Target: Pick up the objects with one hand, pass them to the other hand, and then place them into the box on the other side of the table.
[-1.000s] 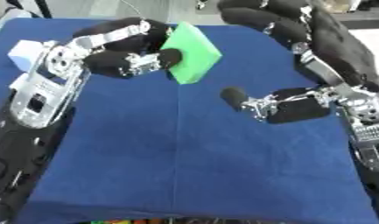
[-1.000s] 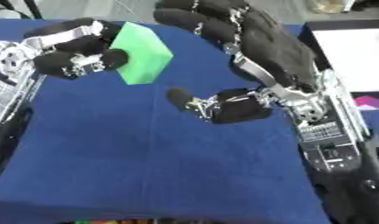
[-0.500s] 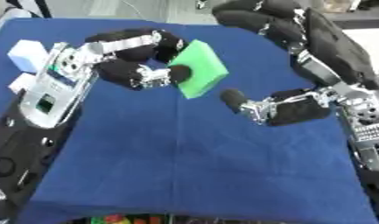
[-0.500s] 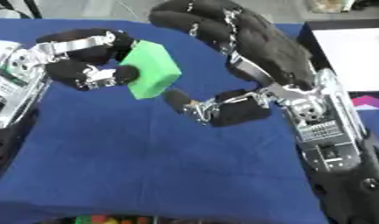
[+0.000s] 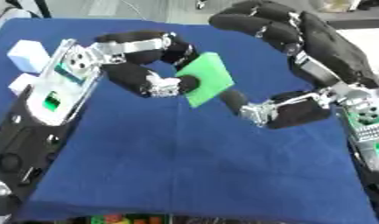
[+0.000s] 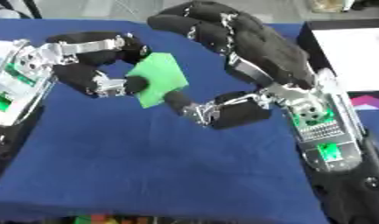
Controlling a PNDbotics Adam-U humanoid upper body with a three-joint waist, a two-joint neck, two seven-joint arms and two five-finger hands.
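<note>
A green block [image 5: 207, 78] is held above the blue table, pinched between the thumb and curled fingers of my left hand [image 5: 142, 74]. My right hand [image 5: 299, 65] is open right beside it. Its fingers [image 5: 253, 22] arch over the block from the right and its thumb [image 5: 234, 101] reaches just under the block's lower edge. The box named in the task does not show clearly in either view.
Two white blocks [image 5: 27, 54] lie at the far left of the blue cloth [image 5: 184, 166]. A white surface [image 6: 353, 48] stands off the table's right side. Coloured items [image 5: 119, 218] peek in at the near edge.
My left hand has carried the green block to the right and lower, toward my right hand. The right thumb now sits directly under the block's edge.
</note>
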